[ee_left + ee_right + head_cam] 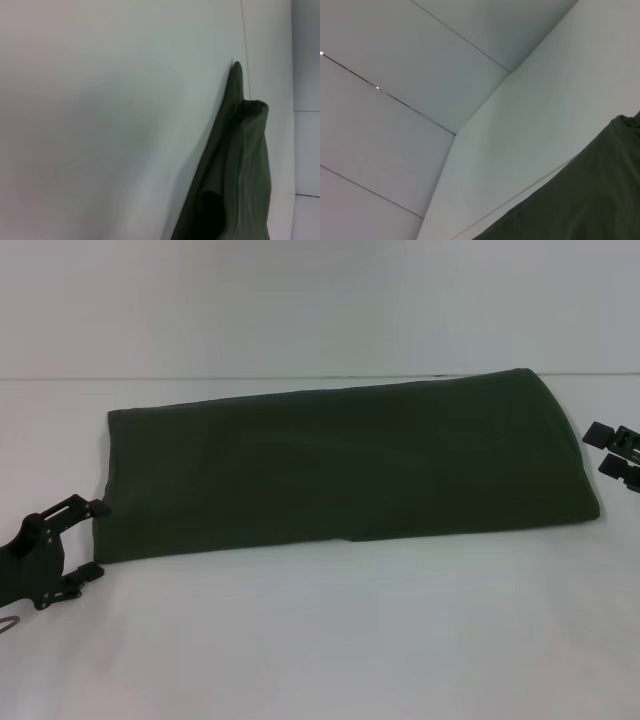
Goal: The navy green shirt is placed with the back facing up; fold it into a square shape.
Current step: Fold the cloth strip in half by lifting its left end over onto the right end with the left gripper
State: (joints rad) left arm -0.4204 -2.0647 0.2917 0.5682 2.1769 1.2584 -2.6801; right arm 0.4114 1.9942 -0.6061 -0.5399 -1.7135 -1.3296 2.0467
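Note:
The navy green shirt (350, 465) lies on the white table (330, 640) as a long dark olive band running left to right, plain side up, no lettering showing. My left gripper (97, 538) is open at the band's left end, its fingertips just beside the near left corner, apart from the cloth. My right gripper (598, 448) is open just off the band's right end, not touching it. The shirt's edge also shows in the left wrist view (245, 170) and in the right wrist view (590, 200).
Bare white table surface lies in front of the shirt and a narrower strip behind it. A pale wall (320, 300) rises at the table's far edge.

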